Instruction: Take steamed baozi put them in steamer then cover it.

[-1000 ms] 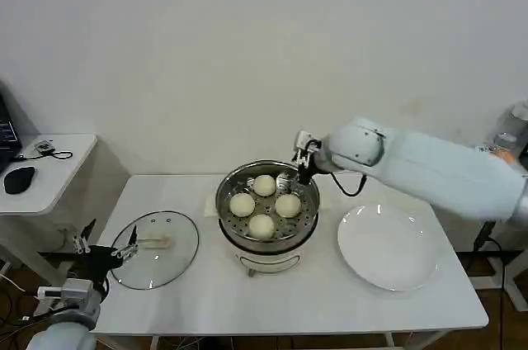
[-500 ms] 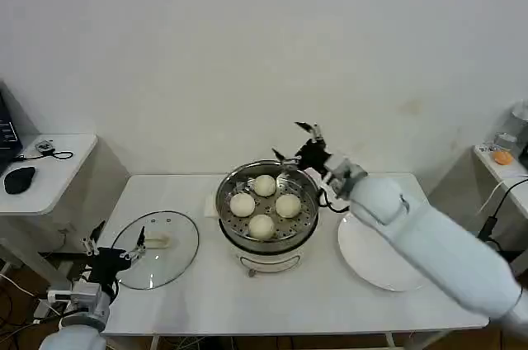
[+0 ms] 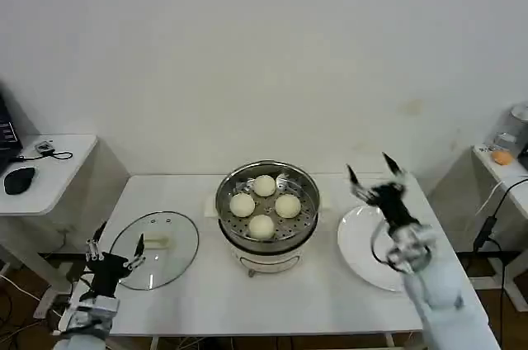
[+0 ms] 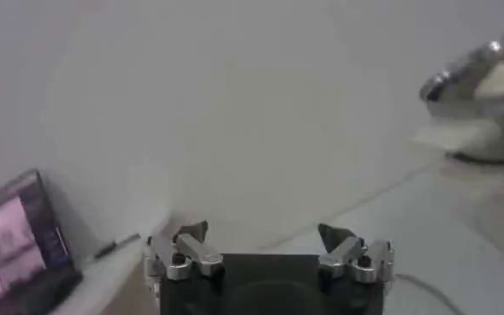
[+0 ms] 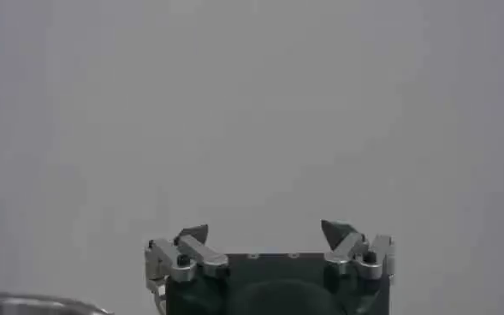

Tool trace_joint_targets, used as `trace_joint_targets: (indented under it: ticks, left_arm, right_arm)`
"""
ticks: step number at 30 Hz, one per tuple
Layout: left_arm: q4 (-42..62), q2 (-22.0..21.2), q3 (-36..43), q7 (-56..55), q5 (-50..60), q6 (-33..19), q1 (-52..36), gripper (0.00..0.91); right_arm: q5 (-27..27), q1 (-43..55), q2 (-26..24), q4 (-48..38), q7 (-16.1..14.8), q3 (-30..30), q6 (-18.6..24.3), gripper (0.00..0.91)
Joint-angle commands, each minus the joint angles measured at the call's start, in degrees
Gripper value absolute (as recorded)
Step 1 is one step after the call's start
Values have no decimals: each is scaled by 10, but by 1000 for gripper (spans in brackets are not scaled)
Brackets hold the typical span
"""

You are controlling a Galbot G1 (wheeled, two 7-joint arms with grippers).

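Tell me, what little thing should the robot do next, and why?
Probably move the left hand onto the cover's handle. All four steamed baozi already sit in the steamer, the cover lies flat on the table beside it, and that open hand hovers at the cover's edge. The right hand is empty above the plate.

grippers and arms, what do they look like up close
Both grippers match: a black body carrying two silver metal finger links with black bolts, ending in dark pointed tips. The left gripper and right gripper show this in their wrist views. In the head view the right gripper sits on a smooth white arm shell with a black cable looping at the wrist; the left gripper has a grey-white wrist housing.
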Motion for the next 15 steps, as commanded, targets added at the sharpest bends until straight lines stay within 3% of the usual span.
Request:
trace_joint_targets:
  ticks: [1,15]
  left_arm:
    - [71,31,38,-33,419,-67,37,907]
    - [212,33,112,-9,482,-49,-109,907]
  right_arm:
    - [18,-264,95,93,-31,230,34,907]
    - [51,-290,101,107,-19,259,30,907]
